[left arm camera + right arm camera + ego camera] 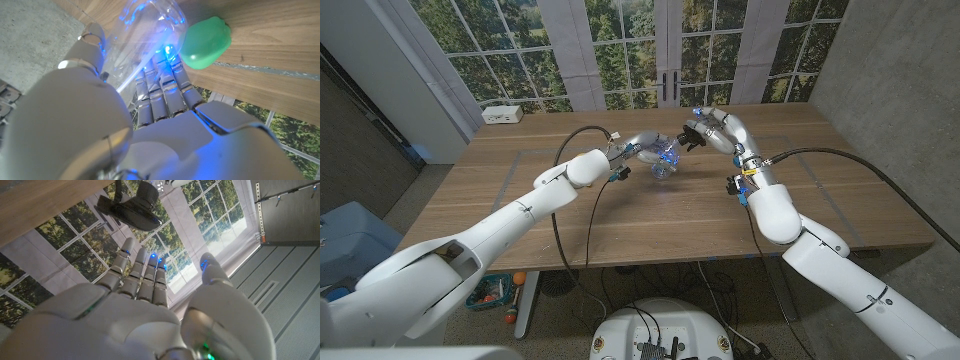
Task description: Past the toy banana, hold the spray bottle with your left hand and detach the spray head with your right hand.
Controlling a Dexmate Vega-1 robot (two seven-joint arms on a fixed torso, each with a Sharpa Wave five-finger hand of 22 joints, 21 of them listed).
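On the wooden worktop (620, 215) before the windows, the left hand (642, 145) gripped the clear spray bottle (665, 158); the right hand (705, 128) was open beside its black spray head (686, 137).

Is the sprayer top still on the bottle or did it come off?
Still on. The right hand is open beside the black spray head, still on the clear spray bottle, which the left hand grips.

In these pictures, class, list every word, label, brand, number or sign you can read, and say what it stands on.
None can be read.
Spray bottle in the left hand: clear plastic, no label visible.
Spray head: plain black, no print.
White box at the table's far corner: any marking too small to read.
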